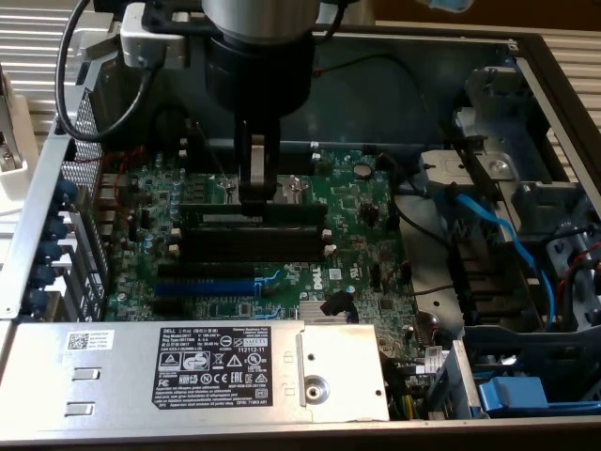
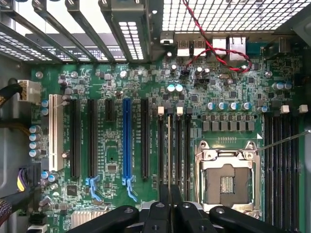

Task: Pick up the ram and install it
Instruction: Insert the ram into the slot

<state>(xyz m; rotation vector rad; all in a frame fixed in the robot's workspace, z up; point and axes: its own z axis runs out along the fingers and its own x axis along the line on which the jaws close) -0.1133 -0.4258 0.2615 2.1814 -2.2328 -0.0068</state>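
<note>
In the wrist view the ram (image 2: 169, 145) shows edge-on as a thin green line. It runs along the black memory slots (image 2: 178, 145), between their white end clips. My gripper (image 2: 169, 208) is shut on the ram's top edge, its black fingers (image 2: 158, 213) pressed close on both sides. In the exterior view the gripper (image 1: 254, 201) reaches straight down onto the motherboard (image 1: 357, 225). There the ram (image 1: 291, 210) lies as a dark strip at the rearmost slot, with empty black slots (image 1: 254, 246) in front of it. I cannot tell how deep it sits.
A CPU socket (image 2: 226, 177) with a metal frame lies beside the memory slots. The blue slot (image 2: 127, 141) and more black slots lie further along the board. A silver power supply (image 1: 225, 366) covers the case front. A blue cable (image 1: 498, 235) and drive bay fill the exterior view's right.
</note>
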